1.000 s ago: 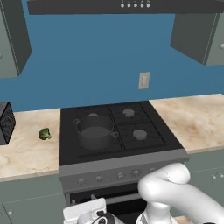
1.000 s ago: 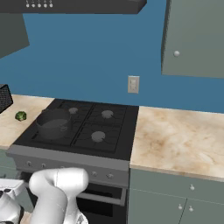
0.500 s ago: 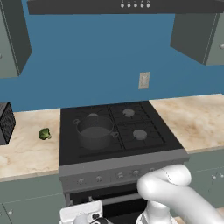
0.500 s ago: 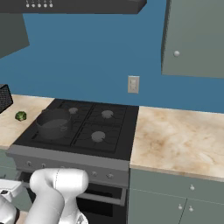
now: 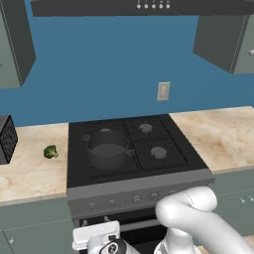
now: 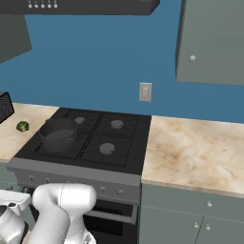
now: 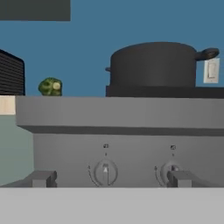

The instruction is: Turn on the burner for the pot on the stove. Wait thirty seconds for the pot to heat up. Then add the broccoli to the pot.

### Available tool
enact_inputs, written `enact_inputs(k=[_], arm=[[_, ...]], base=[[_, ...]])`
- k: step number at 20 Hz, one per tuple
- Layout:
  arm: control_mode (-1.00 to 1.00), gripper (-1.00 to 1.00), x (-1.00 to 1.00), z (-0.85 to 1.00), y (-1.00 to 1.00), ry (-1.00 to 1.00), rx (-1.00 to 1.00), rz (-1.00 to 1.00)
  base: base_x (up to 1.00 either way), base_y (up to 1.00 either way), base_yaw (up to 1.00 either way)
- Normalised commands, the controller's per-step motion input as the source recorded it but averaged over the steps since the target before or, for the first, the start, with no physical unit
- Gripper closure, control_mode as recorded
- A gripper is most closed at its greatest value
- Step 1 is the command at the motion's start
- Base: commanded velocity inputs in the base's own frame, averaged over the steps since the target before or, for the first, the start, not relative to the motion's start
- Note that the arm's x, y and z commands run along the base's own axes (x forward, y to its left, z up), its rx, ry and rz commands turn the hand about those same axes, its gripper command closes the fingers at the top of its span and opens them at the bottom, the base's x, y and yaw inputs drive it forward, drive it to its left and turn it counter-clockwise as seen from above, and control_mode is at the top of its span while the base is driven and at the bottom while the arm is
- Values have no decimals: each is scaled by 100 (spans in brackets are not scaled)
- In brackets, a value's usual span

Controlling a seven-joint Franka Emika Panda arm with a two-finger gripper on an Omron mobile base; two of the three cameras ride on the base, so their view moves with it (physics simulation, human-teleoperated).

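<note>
The dark grey pot (image 5: pixel 107 149) stands on the front left burner of the black stove (image 5: pixel 149 184), and from low down the pot (image 7: pixel 153 65) rises above the stove's edge. The broccoli (image 5: pixel 50 152) lies on the counter left of the stove, apart from the pot; it shows as a small green floret (image 7: pixel 50 86). My gripper (image 7: pixel 111 179) is open and empty, low in front of the grey knob panel. Its fingertips (image 7: pixel 41 178) stand wide apart, with one knob (image 7: pixel 105 172) between them and a second knob (image 7: pixel 168 173) by the right tip.
A black ridged appliance (image 5: pixel 6 139) stands at the counter's left end beyond the broccoli. Marbled counter (image 5: pixel 218 134) runs right of the stove. The oven door (image 6: pixel 114 214) is below the panel, a hood and wall cabinets above, and an outlet (image 5: pixel 163 91) on the blue wall.
My hand has risen slightly and drifted a little right in front of the stove's panel. The jaws stay open, and the pot and broccoli have not moved.
</note>
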Motion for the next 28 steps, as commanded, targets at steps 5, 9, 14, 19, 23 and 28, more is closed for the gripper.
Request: enact_inputs(k=[5,9,14,19,23,28], arm=[[-100,-100,32,-8,0,0,0,0],[-100,-100,34,-9,0,0,0,0],[-100,-100,32,-15,0,0,0,0],[-100,-100,29,-18,0,0,0,0],[-100,-100,26,-21,0,0,0,0],[-100,-100,21,-20,0,0,0,0]], base=[[0,0,0],[0,0,0],[0,0,0],[0,0,0],[0,0,0],[0,0,0]])
